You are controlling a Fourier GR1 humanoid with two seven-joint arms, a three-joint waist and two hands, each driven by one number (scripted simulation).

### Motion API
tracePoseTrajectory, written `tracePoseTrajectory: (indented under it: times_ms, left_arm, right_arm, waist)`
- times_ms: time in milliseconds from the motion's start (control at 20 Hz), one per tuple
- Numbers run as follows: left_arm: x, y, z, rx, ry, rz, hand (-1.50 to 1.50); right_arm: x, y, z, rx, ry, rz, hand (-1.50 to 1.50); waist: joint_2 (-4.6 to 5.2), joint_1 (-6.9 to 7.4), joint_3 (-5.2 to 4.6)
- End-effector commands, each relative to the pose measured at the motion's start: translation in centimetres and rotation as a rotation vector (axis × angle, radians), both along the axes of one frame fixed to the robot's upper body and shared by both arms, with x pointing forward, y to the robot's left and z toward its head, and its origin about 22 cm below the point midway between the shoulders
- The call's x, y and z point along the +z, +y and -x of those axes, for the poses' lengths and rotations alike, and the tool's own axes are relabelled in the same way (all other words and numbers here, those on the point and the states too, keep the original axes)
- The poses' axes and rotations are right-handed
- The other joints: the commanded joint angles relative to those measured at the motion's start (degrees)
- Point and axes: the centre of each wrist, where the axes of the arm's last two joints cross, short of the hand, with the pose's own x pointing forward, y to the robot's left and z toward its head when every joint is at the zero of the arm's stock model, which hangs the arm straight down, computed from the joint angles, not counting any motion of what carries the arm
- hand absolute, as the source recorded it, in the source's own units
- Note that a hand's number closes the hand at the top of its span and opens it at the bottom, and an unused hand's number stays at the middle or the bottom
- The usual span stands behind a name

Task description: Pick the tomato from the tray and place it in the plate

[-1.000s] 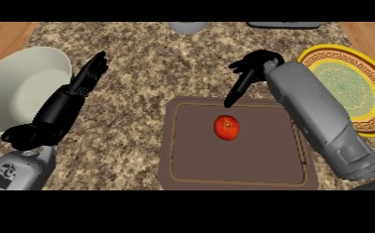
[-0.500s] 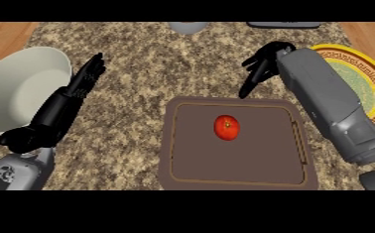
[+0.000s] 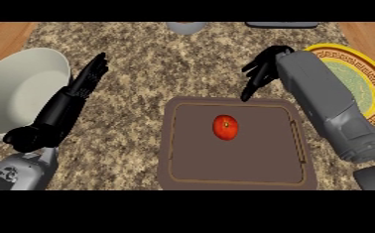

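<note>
A red tomato lies near the middle of the brown tray at the counter's front. My right hand hovers just beyond the tray's far right corner. It is open, with fingers pointing down toward the tray's rim, and it holds nothing. It sits up and to the right of the tomato, apart from it. The yellow-rimmed plate with a green centre lies at the right edge, partly hidden by my right forearm. My left hand rests open at the left, fingers straight.
A large white bowl sits at the left edge beside my left forearm. A grey bowl and a dark flat object lie at the counter's far edge. Speckled counter shows between the tray and the white bowl.
My right hand drew back from over the tomato toward the tray's far right corner, and its forearm swung right. The tomato, the tray and my left hand stayed put.
</note>
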Motion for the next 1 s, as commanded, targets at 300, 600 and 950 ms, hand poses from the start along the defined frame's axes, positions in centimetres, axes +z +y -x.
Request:
tracePoseTrajectory:
  times_ms: [300, 600, 950]
  left_arm:
    - [0.7, 1.5, -0.2, 0.026, -0.011, 0.01, 0.0]
    - [-0.7, 0.9, 0.3, 0.02, 0.012, 0.007, 0.0]
    - [-0.6, 0.9, -0.4, 0.03, -0.004, 0.001, 0.0]
  right_arm:
    - [-3.5, 2.0, 1.0, 0.12, 0.157, 0.037, -1.5]
    - [-5.3, 4.0, 1.9, 0.175, 0.216, 0.017, -1.5]
    - [-7.3, 6.2, 3.3, 0.216, 0.252, -0.01, -1.5]
  waist:
    - [-0.1, -0.26, 0.0]
    - [-0.29, -0.82, -0.03]
    - [-0.17, -0.96, -0.03]
